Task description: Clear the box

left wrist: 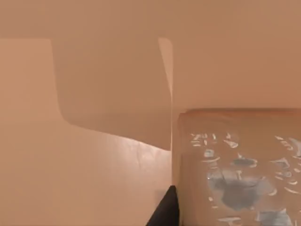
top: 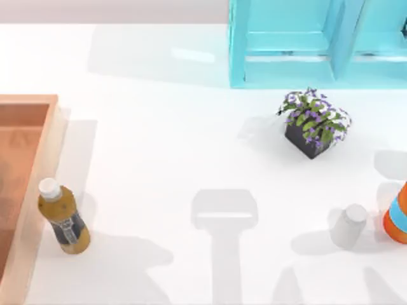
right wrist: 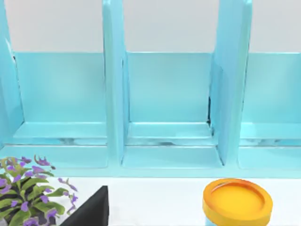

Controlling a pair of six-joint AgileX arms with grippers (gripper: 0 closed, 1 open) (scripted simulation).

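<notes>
The box (top: 39, 166) is a shallow orange-brown wooden bin with a thick, lighter rim, cut off by the table's left edge. The part of its floor that is in view holds a block. An amber bottle (top: 63, 218) with a white cap and dark label stands on the table just outside the box's right wall. In the left wrist view, a dark part of my left gripper (left wrist: 163, 213) hangs over an orange-brown surface (left wrist: 94, 165). Beside it is the block, pale and flecked with white and blue-grey (left wrist: 240, 174). A dark part of my right gripper (right wrist: 91, 209) faces the cyan shelf.
A cyan shelf unit (top: 305, 44) stands at the back right. In front of it is a dark pot of purple flowers (top: 313, 124). A small white bottle (top: 349, 224) and an orange and blue object (top: 397, 216) sit at the front right. An orange-lidded jar (right wrist: 237, 202) lies before the shelf.
</notes>
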